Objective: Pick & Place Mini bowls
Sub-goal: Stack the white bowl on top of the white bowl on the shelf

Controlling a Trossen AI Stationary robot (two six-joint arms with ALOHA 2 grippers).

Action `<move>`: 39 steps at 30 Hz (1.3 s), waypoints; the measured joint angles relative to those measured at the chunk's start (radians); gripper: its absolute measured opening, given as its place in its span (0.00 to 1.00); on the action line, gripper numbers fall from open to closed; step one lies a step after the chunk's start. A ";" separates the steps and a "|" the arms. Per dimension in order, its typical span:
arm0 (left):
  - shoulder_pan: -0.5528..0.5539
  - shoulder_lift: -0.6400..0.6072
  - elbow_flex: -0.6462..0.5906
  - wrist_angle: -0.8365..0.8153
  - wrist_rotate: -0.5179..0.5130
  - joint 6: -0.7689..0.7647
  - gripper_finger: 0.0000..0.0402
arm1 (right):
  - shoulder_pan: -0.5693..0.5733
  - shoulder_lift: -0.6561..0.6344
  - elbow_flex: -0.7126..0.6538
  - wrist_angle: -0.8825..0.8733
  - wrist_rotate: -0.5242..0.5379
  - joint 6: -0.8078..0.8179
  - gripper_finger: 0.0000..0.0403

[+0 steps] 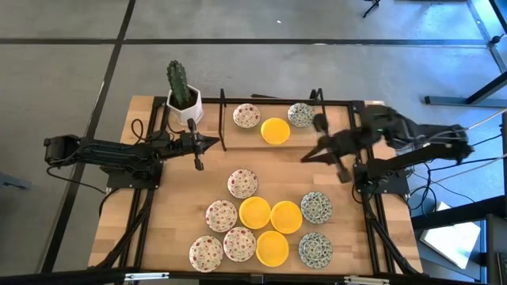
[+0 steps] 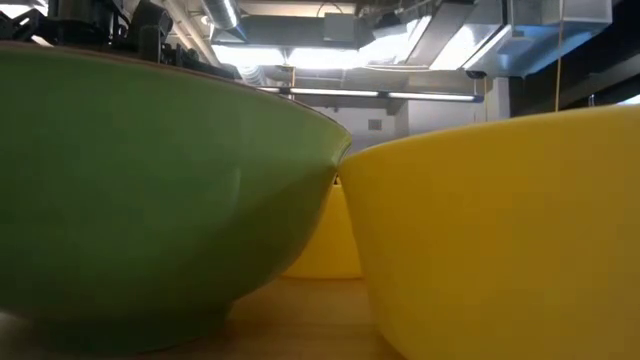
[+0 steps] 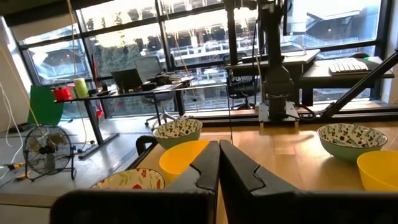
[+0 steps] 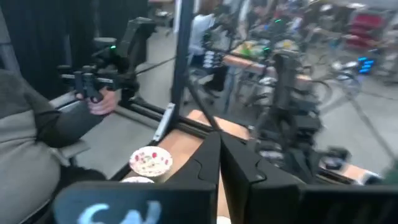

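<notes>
Three mini bowls sit in a row by the far edge: red-floral, yellow and grey-green. Several more stand together on the near half, among them a red-floral bowl, a yellow bowl and a grey-green bowl. My left gripper is shut and points right, left of the far row; its wrist view shows the shut fingers with bowls beyond. My right gripper is shut and hovers above the table's middle, near the far row.
A cactus in a white pot stands at the far left corner. Black rails frame the far area. The low view is filled by a green bowl wall and a yellow bowl. A person's hand shows beyond the table.
</notes>
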 joint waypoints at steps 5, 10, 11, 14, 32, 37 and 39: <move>0.000 0.000 0.000 0.018 -0.006 0.016 0.02 | -0.005 -0.261 -0.328 0.035 0.086 -0.003 0.01; 0.000 0.000 0.000 0.033 -0.049 0.017 0.00 | -0.043 -0.505 -0.606 0.203 0.155 -0.004 0.03; 0.000 0.000 0.000 0.034 -0.049 0.017 0.00 | -0.049 -0.544 -0.641 0.219 0.155 0.001 0.02; 0.000 0.000 0.000 0.037 -0.053 0.017 0.01 | -0.057 -0.620 -0.707 0.211 0.155 0.042 0.01; -0.037 0.000 0.032 0.128 0.285 -0.057 0.02 | -0.056 -0.716 -0.911 0.397 0.223 -0.009 0.01; -0.184 0.007 0.230 -0.235 0.161 -0.104 0.00 | -0.056 -0.718 -0.910 0.387 0.226 -0.005 0.02; -0.275 0.043 0.356 -0.523 -0.018 -0.130 0.01 | -0.056 -0.716 -0.910 0.383 0.225 -0.001 0.04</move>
